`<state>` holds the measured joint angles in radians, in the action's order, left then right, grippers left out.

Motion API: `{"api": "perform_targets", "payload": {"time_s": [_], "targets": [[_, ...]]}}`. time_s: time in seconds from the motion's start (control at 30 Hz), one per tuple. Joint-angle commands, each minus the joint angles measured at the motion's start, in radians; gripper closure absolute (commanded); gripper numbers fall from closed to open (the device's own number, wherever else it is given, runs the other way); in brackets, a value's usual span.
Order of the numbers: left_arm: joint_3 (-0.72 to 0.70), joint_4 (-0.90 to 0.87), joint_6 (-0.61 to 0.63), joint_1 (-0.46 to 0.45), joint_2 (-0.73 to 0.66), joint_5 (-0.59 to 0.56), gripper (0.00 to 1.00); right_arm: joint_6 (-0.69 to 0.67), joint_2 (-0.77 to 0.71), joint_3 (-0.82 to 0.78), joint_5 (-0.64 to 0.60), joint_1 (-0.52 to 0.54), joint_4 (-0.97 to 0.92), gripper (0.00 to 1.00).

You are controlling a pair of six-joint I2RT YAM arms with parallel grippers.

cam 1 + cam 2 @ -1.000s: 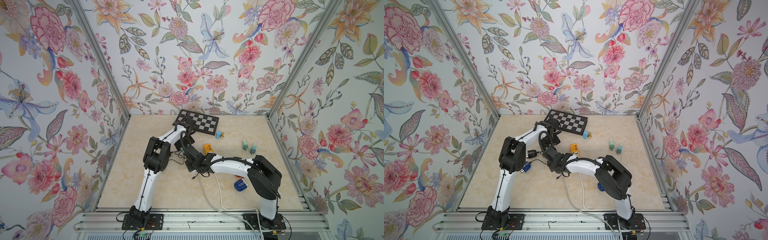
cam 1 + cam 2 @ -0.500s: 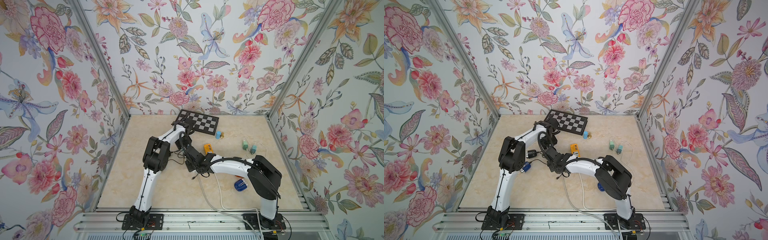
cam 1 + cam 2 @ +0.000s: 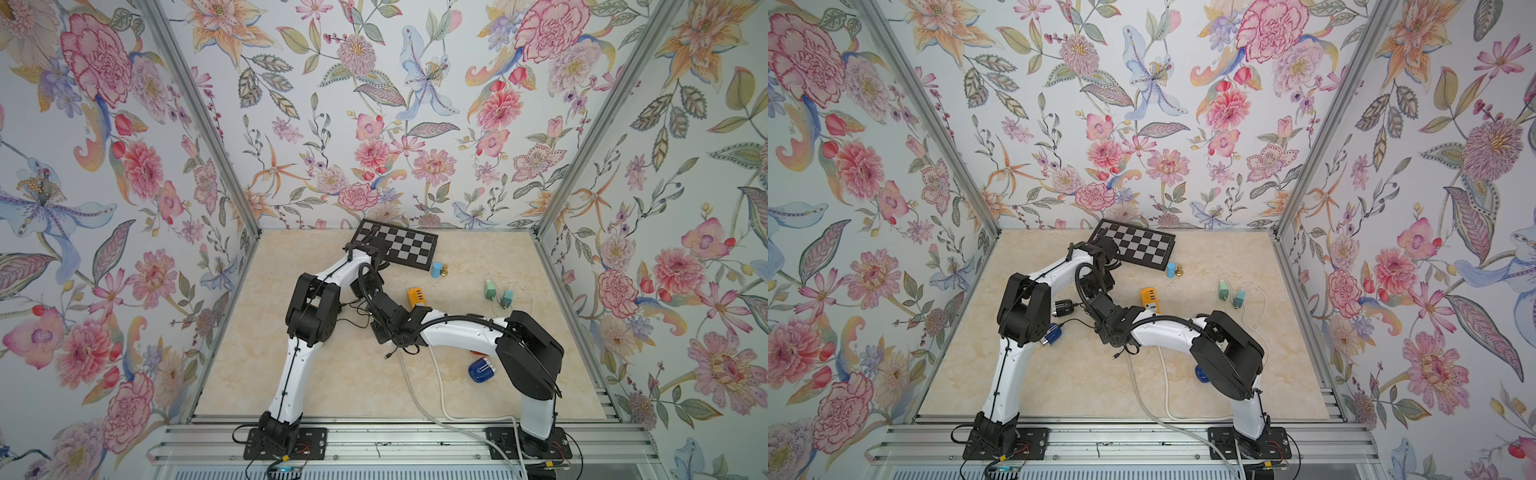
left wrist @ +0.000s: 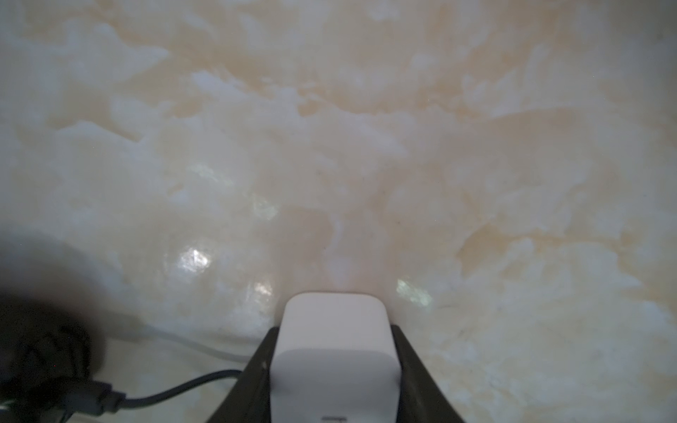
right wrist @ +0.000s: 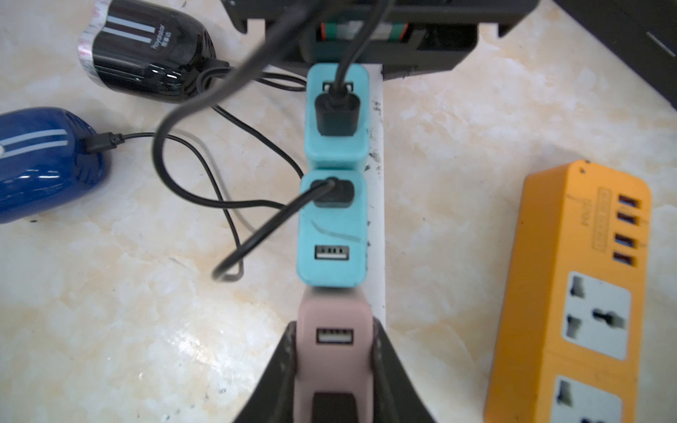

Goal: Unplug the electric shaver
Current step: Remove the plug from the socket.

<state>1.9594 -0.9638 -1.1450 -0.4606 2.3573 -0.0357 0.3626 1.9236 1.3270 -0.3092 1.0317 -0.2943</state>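
In the right wrist view a black electric shaver [image 5: 146,55] and a blue one [image 5: 44,164] lie beside a white power strip [image 5: 377,205]. Their black cables run to two teal adapters [image 5: 335,227] on the strip. My right gripper [image 5: 335,326] is shut on a pink adapter [image 5: 335,318] at the near end of that row. My left gripper [image 4: 335,329] is shut on the strip's white far end [image 4: 335,329], and the black shaver [image 4: 33,348] shows blurred beside it. In a top view both shavers [image 3: 1061,307] lie by the left arm's elbow.
An orange power strip [image 5: 571,293] lies close beside the white one [image 3: 417,297]. A chessboard [image 3: 395,245], a blue cylinder [image 3: 436,270], two green adapters [image 3: 498,293] and another blue shaver [image 3: 482,370] sit on the table. White cords [image 3: 440,395] trail to the front edge.
The left gripper's jaws have closed onto the white end of the strip. Both arms stay about where they were, and the right gripper keeps its hold.
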Motion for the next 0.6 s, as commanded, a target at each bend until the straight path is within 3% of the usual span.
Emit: {"api": "perform_targets", "payload": {"time_s": [0.0, 0.13, 0.43, 0.57], "targets": [[0.007, -0.005, -0.024, -0.019, 0.055, 0.01, 0.66, -0.08, -0.022, 0.069, -0.048, 0.061, 0.003, 0.84], [0.021, -0.023, -0.019, -0.024, 0.067, 0.002, 0.7, -0.05, -0.03, 0.06, -0.038, 0.053, 0.001, 0.85], [0.003, -0.03, -0.009, -0.036, 0.051, -0.045, 0.7, 0.046, -0.075, 0.013, 0.124, -0.019, 0.046, 0.87], [0.001, -0.03, -0.009, -0.038, 0.058, -0.045, 0.71, -0.05, -0.059, 0.043, 0.022, 0.047, 0.037, 0.9]]}}
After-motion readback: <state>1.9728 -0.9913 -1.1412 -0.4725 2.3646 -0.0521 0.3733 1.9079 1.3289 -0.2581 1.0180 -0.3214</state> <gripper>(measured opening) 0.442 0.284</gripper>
